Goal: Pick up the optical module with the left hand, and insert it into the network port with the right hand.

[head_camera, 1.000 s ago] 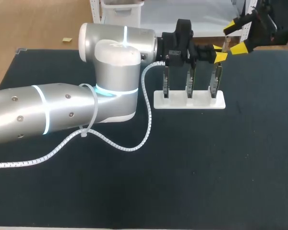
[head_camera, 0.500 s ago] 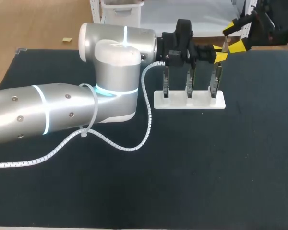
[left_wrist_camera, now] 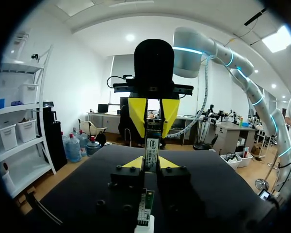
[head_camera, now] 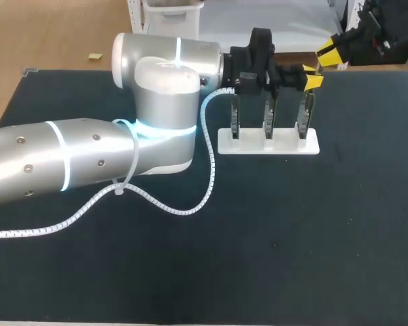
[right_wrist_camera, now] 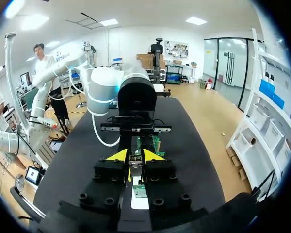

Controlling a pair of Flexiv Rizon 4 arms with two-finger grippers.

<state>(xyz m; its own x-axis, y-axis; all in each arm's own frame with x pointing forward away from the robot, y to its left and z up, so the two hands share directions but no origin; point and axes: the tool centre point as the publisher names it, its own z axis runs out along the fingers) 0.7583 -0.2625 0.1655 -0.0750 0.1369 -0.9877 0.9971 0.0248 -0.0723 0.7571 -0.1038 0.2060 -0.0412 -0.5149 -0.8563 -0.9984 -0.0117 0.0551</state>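
Your left hand (left_wrist_camera: 151, 163) is clamping the optical module (left_wrist_camera: 151, 145) upright between its tips, hovering over the end board of the white 3-board rack (head_camera: 268, 144) on the bench (head_camera: 258, 238). Your right hand (right_wrist_camera: 135, 156) has its fingers closed on the module's other end.

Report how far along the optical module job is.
Done: the left end effector is shut on the optical module, at the white stand. In hand: the right end effector has closed on it too, so both hold it. Left: the insertion, since nothing shows the module seated yet.
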